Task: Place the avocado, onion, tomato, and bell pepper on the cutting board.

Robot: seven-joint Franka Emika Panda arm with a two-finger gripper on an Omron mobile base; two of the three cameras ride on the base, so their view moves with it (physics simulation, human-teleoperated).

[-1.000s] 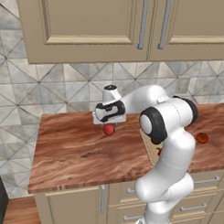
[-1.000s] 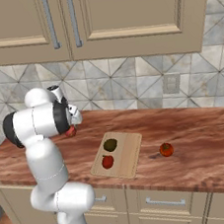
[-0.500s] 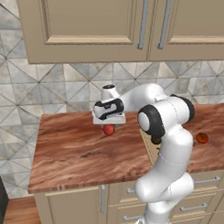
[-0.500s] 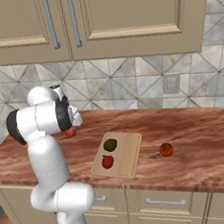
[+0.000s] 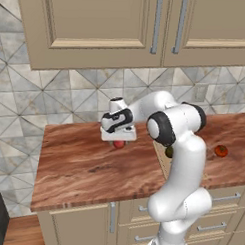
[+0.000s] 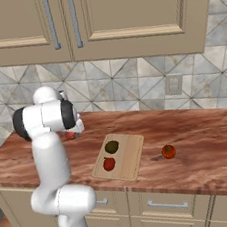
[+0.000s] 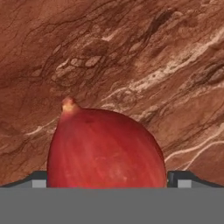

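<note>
A red onion (image 7: 107, 148) with a small tip lies on the reddish-brown counter (image 5: 83, 163), towards its back left. My gripper (image 5: 118, 139) points down over the onion (image 5: 119, 143) with one dark fingertip (image 7: 40, 178) close on each side of it; the jaws stand open. The pale cutting board (image 6: 131, 152) lies to the right and carries the dark green avocado (image 6: 111, 146) and a red round vegetable (image 6: 109, 163). Another orange-red round one (image 6: 168, 152), with a green stem, sits on the counter right of the board. I cannot tell which is the tomato and which the bell pepper.
Tan wall cabinets (image 5: 148, 25) hang above the tiled backsplash (image 6: 148, 88). The arm's elbow (image 5: 169, 128) hides part of the board in the left base view. Counter drawers (image 6: 167, 204) run below the front edge.
The hand has sunk slightly over the onion. The onion and the things on and beside the board have stayed where they were.
</note>
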